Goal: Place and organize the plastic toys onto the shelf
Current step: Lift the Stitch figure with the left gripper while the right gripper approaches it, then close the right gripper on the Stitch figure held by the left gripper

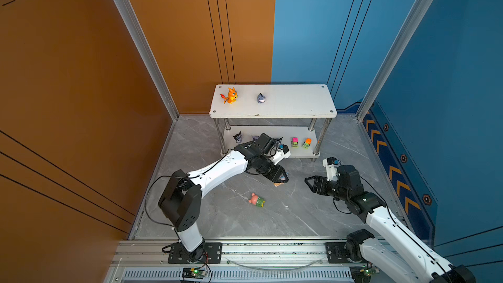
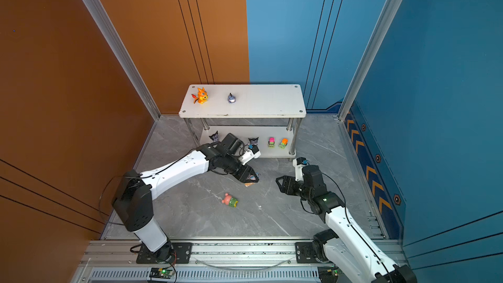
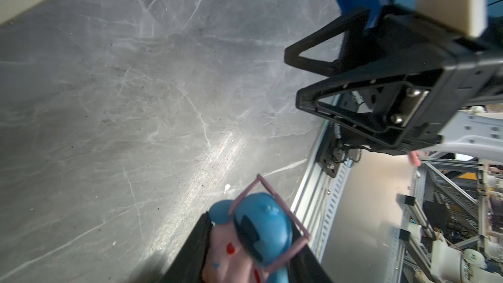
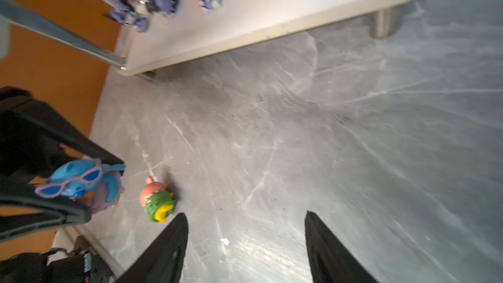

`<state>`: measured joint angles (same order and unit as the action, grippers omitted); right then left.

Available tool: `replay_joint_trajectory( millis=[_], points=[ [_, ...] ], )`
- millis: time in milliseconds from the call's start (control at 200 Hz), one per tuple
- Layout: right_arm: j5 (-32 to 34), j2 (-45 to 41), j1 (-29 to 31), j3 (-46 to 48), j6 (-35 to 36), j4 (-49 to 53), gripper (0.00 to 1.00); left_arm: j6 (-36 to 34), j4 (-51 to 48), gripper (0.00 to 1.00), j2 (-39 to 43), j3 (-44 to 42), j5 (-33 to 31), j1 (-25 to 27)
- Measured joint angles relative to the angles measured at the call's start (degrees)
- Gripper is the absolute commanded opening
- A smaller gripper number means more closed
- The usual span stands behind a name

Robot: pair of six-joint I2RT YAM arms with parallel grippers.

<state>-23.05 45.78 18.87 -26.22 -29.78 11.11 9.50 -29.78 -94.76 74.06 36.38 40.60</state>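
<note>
grey floor (image 1: 217, 221) | pink bear (image 1: 256, 200) lying, head leftward | left tool (image 1: 284, 177) clamps blue creature (image 3: 261, 227)

both top views are looking down from high above and behind the left gripper (image 1: 283, 178) and the right gripper (image 1: 309, 185), sharing the whole floor (image 1: 231, 221) and the shelf (image 1: 294, 99) standing ahead of them. the left wrist camera is riding close behind the left gripper, facing the floor ahead and the right gripper opposite. the right wrist camera is peering past its own gripper toward the shelf's lower board ahead, and both wrist views are catching the blue creature (image 3: 261, 227) from opposite sides.
</note>
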Motion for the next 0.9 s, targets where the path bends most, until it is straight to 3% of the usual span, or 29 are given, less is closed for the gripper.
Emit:
replay_joint_trajectory(
  millis=[205,390,536,896],
  points=[
    [-7.8,-2.2,3.6,2.0,-0.8,-12.6,0.78,8.3,15.3,0.29,6.6,-9.5,4.2,-2.8],
    [-6.6,0.3,13.2,2.0,0.3,-20.6,0.78,15.1,25.0,0.30,8.3,-12.7,2.7,-2.8],
    [-3.9,5.1,18.8,0.5,3.5,-21.2,0.78,18.1,28.4,0.31,10.3,-12.8,1.1,-2.8],
    [-1.1,8.9,19.1,-6.3,10.3,-20.5,0.79,19.5,30.1,0.31,13.0,-13.7,0.2,-2.8]
  ],
)
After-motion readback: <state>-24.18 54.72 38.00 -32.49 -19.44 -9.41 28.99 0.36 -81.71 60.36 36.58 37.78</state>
